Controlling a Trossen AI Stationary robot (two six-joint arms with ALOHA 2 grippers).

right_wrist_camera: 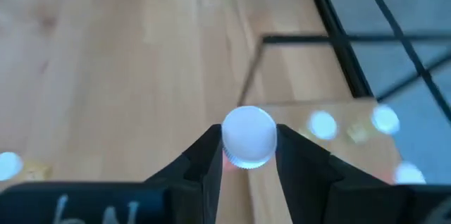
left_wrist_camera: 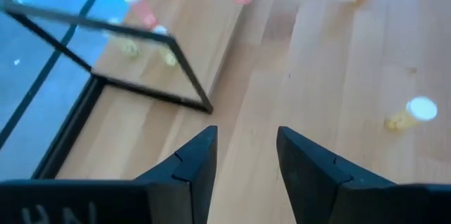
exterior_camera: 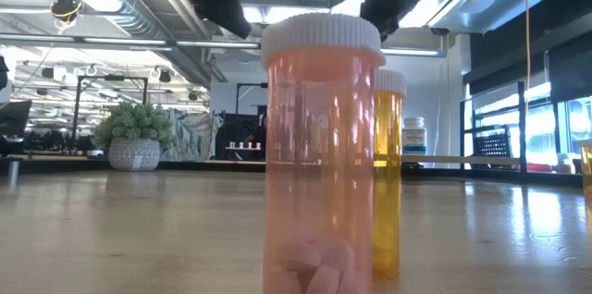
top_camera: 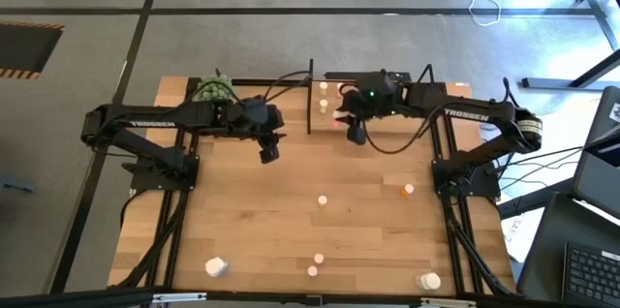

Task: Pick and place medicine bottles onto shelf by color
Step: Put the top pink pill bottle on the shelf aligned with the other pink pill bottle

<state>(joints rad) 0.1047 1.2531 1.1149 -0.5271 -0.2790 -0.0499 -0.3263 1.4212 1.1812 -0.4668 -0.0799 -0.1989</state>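
The right gripper (right_wrist_camera: 248, 155) holds a small bottle (right_wrist_camera: 249, 137) with a white cap and a pink body, squeezed between its two fingers. It hangs over the edge of the shelf (top_camera: 383, 105) at the back of the table (top_camera: 291, 211).

The bottle could slip, because the fingers only pinch it just under the cap. It could also bump the bottles already standing on the shelf (right_wrist_camera: 323, 124) and knock them over. Or it could land beside the wrong color.

The left gripper (left_wrist_camera: 245, 155) waits near the shelf with its fingers apart and nothing in them.

More bottles (top_camera: 323, 200) stand on the wooden table. A green plant (top_camera: 213, 88) sits at the back corner. The floor around is gray, and the room behind looks like a big bright office.
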